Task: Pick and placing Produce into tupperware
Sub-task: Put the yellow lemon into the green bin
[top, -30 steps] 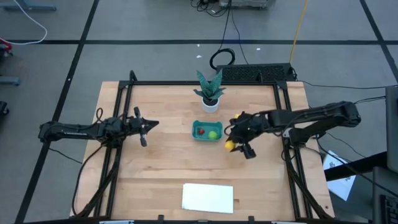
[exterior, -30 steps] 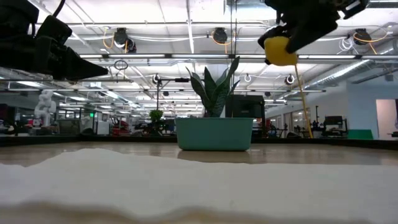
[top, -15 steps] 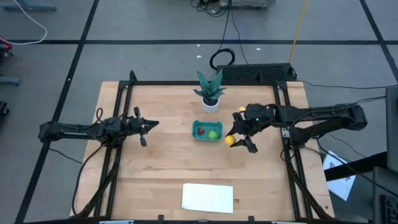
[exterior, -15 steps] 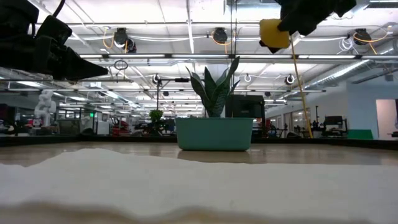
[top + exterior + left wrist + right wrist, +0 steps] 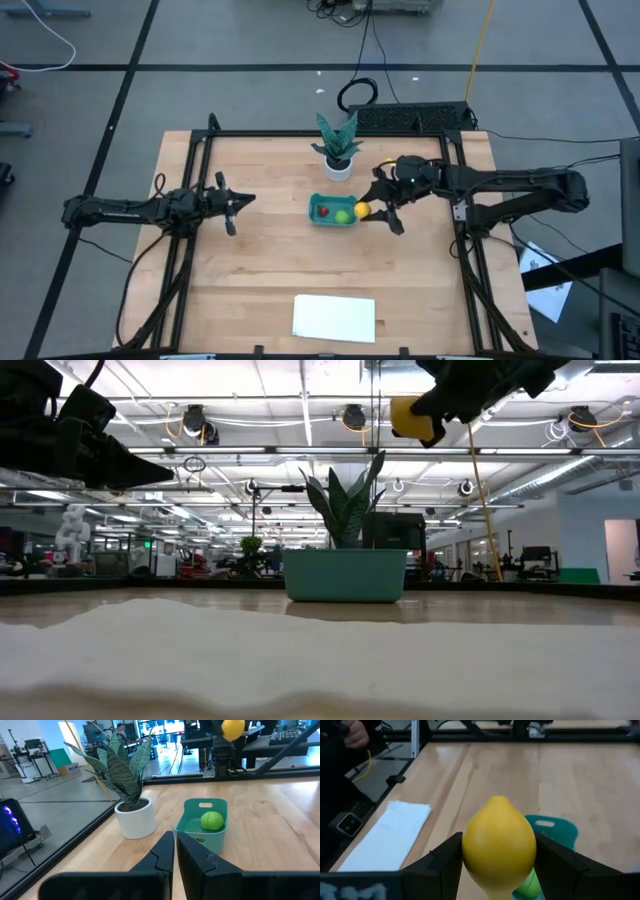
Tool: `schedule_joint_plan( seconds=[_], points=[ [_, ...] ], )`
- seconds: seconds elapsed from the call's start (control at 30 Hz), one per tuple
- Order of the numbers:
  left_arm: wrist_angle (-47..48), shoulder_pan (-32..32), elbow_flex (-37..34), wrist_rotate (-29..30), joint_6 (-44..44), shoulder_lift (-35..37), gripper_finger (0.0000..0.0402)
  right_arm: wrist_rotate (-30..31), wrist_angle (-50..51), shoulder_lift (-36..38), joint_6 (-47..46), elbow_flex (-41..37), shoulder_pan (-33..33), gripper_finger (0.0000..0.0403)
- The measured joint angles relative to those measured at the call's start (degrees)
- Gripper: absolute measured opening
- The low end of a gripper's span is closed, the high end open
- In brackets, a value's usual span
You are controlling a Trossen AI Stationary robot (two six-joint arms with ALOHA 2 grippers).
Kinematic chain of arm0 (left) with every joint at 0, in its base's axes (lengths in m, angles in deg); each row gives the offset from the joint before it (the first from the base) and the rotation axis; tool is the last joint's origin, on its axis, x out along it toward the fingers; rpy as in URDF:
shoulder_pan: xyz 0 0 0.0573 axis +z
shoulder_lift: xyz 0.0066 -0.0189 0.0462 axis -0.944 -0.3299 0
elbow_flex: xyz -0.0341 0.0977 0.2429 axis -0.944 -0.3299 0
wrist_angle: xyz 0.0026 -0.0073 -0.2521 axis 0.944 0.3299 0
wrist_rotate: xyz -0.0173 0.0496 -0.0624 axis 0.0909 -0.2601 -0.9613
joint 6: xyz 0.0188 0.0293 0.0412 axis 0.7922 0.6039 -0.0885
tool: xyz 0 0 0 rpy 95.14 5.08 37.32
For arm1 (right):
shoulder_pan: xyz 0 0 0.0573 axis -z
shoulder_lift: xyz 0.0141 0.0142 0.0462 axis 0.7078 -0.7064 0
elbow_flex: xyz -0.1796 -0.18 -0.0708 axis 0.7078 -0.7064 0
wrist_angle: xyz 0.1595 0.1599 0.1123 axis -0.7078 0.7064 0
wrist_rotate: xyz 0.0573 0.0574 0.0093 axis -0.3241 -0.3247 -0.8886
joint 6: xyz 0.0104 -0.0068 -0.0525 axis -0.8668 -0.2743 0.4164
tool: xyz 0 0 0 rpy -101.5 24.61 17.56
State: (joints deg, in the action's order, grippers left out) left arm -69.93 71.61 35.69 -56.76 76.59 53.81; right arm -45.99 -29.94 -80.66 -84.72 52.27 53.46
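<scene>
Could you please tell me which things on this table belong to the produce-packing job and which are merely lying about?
Job: yellow lemon held by the right gripper; lime-green fruit; red fruit; teal tupperware.
Lying about: potted plant; white sheet.

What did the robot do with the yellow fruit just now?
The right gripper, holding the lemon, carried it up and across from beside the tupperware to its right edge. It has not let go. The lime and red fruit stayed inside, and the left gripper stayed shut where it was.
</scene>
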Motion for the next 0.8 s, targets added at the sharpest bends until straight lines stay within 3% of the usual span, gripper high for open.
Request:
schedule_joint_plan(
  seconds=[0.17,0.4,0.67,0.8],
  points=[
    [0.0,0.0,0.0,0.0,0.0,0.0,0.0026,-0.4,-2.1,-2.0,-0.4,0.0,1.7,0.0195],
    [0.0,0.0,0.0,0.0,0.1,0.0,0.0026,-6.2,-7.7,-5.9,-1.1,0.7,6.4,0.0195],
    [0.0,0.0,0.0,0.0,0.1,0.0,0.0026,-13.6,-7.6,-12.5,-0.3,4.6,11.4,0.0195],
    [0.0,0.0,0.0,0.0,0.1,0.0,0.0026,-15.2,-1.7,-16.4,2.2,8.4,13.1,0.0195]
  ],
)
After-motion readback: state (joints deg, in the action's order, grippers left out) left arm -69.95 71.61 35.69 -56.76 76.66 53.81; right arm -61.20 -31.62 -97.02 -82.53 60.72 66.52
